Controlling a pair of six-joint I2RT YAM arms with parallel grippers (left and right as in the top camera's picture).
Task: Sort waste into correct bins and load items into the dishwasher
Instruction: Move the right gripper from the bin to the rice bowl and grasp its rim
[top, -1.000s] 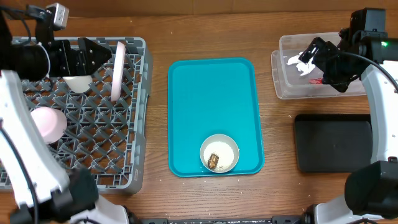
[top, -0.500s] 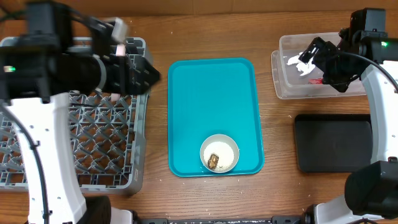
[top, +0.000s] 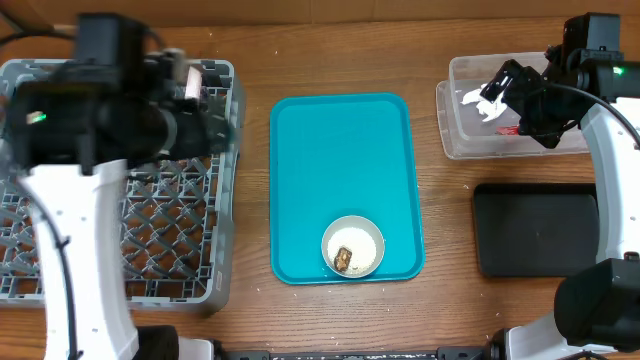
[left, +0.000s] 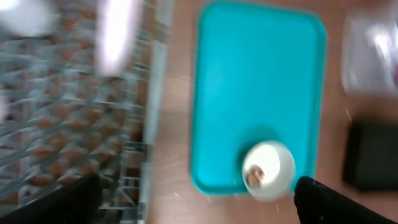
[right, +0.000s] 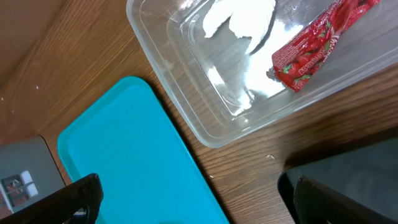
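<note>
The grey-white bowl (top: 352, 247) with the brown food lump sits at the near end of the teal tray (top: 340, 150); it also shows, blurred, in the left wrist view (left: 267, 169). My left gripper (left: 198, 184) is open and empty, high over the dish rack's right edge (top: 225, 250). The pink plate (left: 115, 31) stands on edge in the rack (left: 50, 124), with a white cup (left: 28, 12) to its left. My right gripper (right: 196, 186) is open and empty above the clear tub (right: 186, 99), which holds the white tissue (right: 239, 18) and the red wrapper (right: 311, 46). The pink bowl is hidden under my left arm.
The black tray (top: 540, 228) lies on the wood in front of the clear tub (top: 455, 140). A few rice grains lie on the wood near the trays. The left arm covers much of the rack in the overhead view.
My left gripper has let go of the plate, which stays on edge in the rack, and has swung right over the rack. The right arm has not moved.
</note>
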